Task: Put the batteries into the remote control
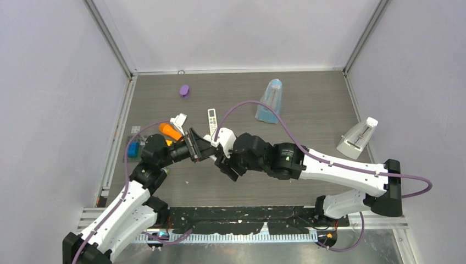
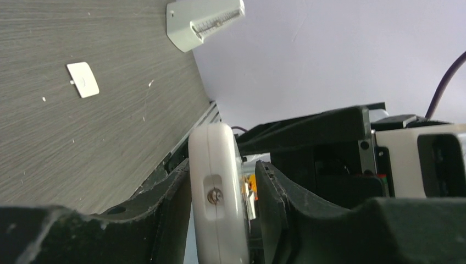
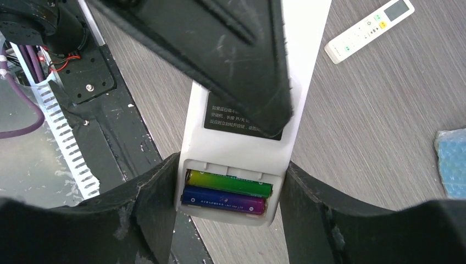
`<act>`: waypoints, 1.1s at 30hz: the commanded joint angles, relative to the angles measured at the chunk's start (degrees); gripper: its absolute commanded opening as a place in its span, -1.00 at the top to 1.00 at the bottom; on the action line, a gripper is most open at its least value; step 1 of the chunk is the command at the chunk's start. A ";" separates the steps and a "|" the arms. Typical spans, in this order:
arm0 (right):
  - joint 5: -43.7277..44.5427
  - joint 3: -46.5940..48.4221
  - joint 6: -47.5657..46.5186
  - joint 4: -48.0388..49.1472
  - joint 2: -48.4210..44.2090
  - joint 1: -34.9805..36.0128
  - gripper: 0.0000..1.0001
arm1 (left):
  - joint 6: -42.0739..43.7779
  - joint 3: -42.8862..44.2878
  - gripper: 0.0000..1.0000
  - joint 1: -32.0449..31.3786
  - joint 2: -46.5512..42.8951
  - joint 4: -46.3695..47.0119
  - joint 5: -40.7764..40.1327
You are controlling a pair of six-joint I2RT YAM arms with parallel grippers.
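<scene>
Where left gripper (image 1: pixel 199 148) masks remote (image 3: pixel 242 148), batteries (image 3: pixel 228 190) (seemingly seated)

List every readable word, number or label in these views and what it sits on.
Dark label on held remote: Chinese print, starts "如果遥控器"; the rest is partly covered and blurred.
Batteries: print too small to read.
Second remote: button marks too small to read.
</scene>
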 commanded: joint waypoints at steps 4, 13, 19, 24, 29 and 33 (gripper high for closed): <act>-1.70 0.54 -1.24 2.87 -1.35 -1.25 0.24 | 1.91 1.50 0.42 0.27 0.29 1.95 5.79; 9.79 -4.06 4.10 4.65 -5.67 -2.15 -0.93 | 3.37 1.35 1.00 1.20 1.73 0.08 3.48; 12.06 -13.88 16.81 4.83 -16.36 -6.92 -0.91 | 3.68 -1.03 1.00 6.11 1.49 0.10 0.82; 8.19 -19.08 30.09 -2.19 -16.95 -21.15 -0.96 | 5.06 -2.36 1.00 9.94 0.81 -1.38 -1.27; 8.52 -20.39 31.33 -4.08 -6.67 -27.25 -1.00 | 7.43 -2.82 1.00 10.20 0.59 -2.57 -2.72; 5.26 -16.57 17.85 -2.27 2.78 -27.48 -1.00 | 8.65 -3.91 1.00 10.20 0.18 -2.98 -3.13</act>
